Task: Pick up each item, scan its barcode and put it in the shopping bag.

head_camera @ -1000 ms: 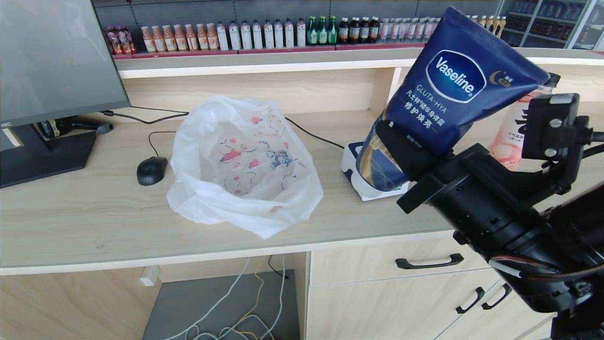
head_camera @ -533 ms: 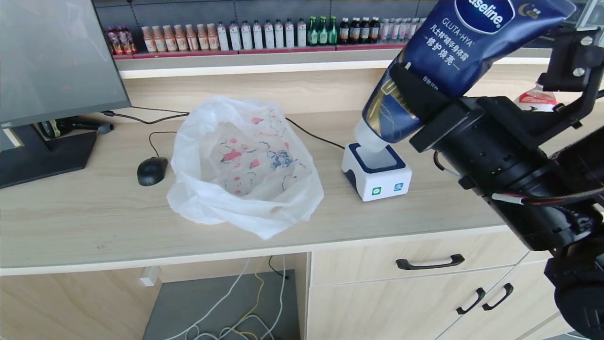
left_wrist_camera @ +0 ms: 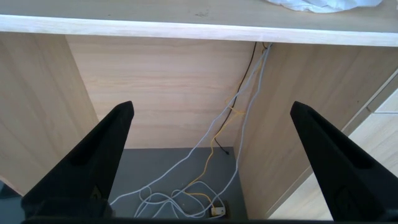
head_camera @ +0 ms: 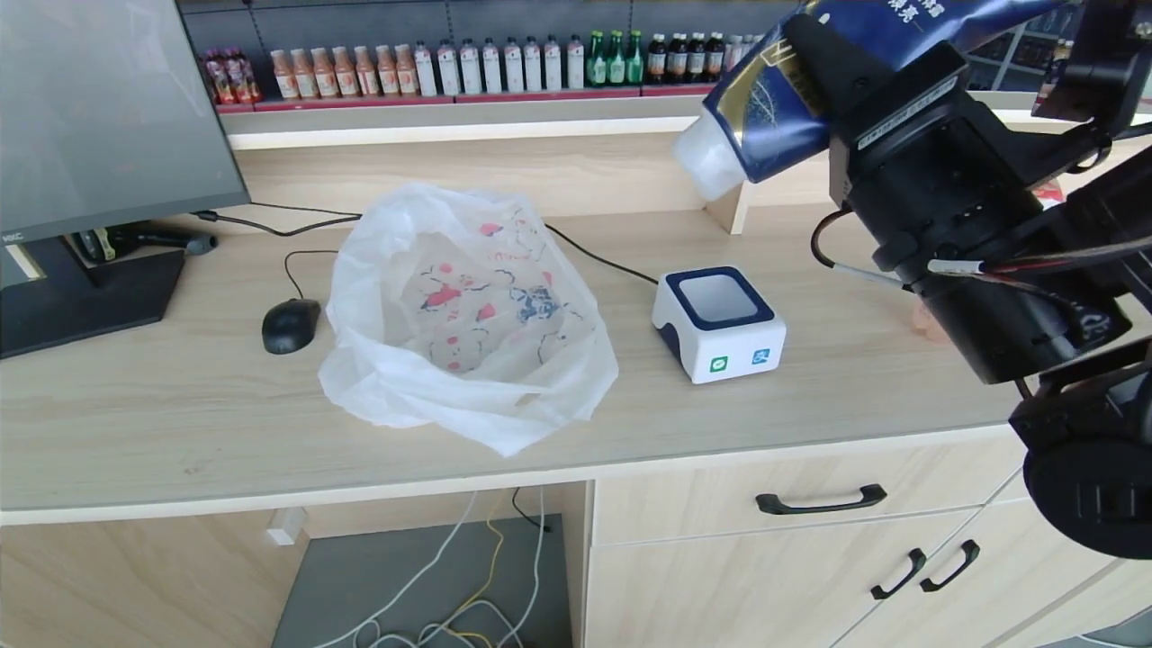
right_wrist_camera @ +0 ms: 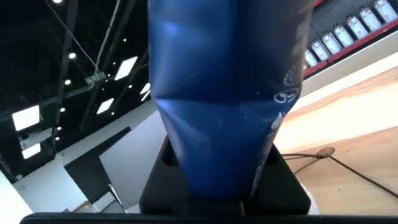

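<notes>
Shop counter [head_camera: 180,423]: we see the right gripper [head_camera: 805,63] clenched on the blue tube [head_camera: 760,112], cap end tilted down; the shopping bag [head_camera: 468,315] lies below-left of these jaws, with the scanner [head_camera: 720,324] between. The left gripper [left_wrist_camera: 208,124] hangs released, in front of the counter.

Blue tube [head_camera: 774,99], white cap tilted down-left, is held aloft at far right, above the white scanner [head_camera: 720,324]. Open white bag [head_camera: 468,315] sits left of the scanner.
</notes>
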